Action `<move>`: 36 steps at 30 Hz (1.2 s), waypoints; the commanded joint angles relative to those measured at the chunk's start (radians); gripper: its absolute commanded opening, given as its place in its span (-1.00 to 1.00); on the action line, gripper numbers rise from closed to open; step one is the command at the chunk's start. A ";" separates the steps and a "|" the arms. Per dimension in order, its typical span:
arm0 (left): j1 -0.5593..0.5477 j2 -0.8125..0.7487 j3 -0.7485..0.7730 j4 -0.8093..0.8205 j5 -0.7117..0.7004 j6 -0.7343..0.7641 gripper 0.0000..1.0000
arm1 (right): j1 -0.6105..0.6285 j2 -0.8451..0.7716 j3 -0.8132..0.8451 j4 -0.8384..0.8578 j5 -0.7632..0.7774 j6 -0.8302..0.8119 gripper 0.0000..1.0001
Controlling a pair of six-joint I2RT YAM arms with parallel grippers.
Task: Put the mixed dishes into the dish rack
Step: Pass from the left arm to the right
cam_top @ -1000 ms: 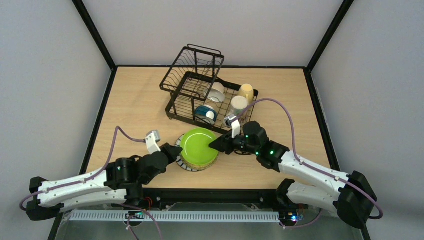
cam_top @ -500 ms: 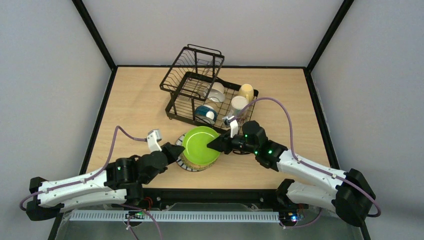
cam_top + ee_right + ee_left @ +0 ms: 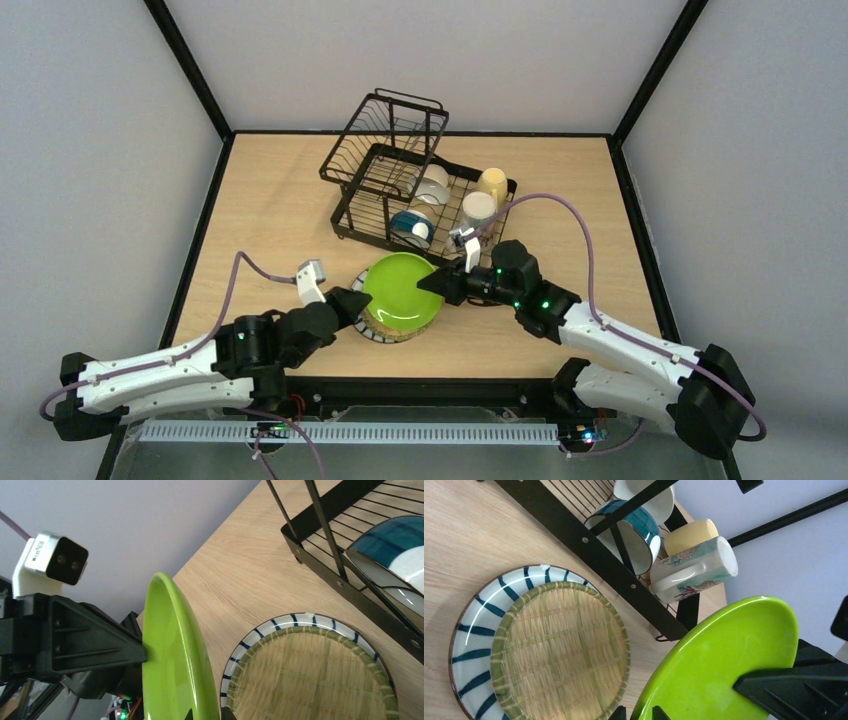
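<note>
The green plate (image 3: 402,290) hangs tilted above the table's near middle, between both grippers. My right gripper (image 3: 432,285) is shut on its right rim; in the right wrist view the plate (image 3: 170,650) stands edge-on between my fingertips (image 3: 207,715). My left gripper (image 3: 358,303) straddles the left rim (image 3: 724,665) with its jaws slightly open, a sliver of gap at one fingertip (image 3: 618,713). In the dish rack (image 3: 385,130) sit the white bowl (image 3: 434,183), blue bowl (image 3: 411,226), yellow mug (image 3: 492,183) and cream mug (image 3: 478,210).
Under the green plate a white plate with blue stripes (image 3: 300,622) lies flat on the table, a woven bamboo tray (image 3: 320,680) resting on it. The rack's front rail (image 3: 574,535) runs just beyond it. Black frame posts bound the table.
My right gripper has closed onto the green plate's right rim. My left gripper's jaws have eased apart. The plate has lifted and shifted slightly toward the rack.
</note>
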 commanded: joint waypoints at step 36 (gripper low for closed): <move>-0.003 0.116 0.304 -0.236 -0.089 0.244 0.64 | -0.015 0.293 0.875 -0.376 0.324 -0.530 -1.00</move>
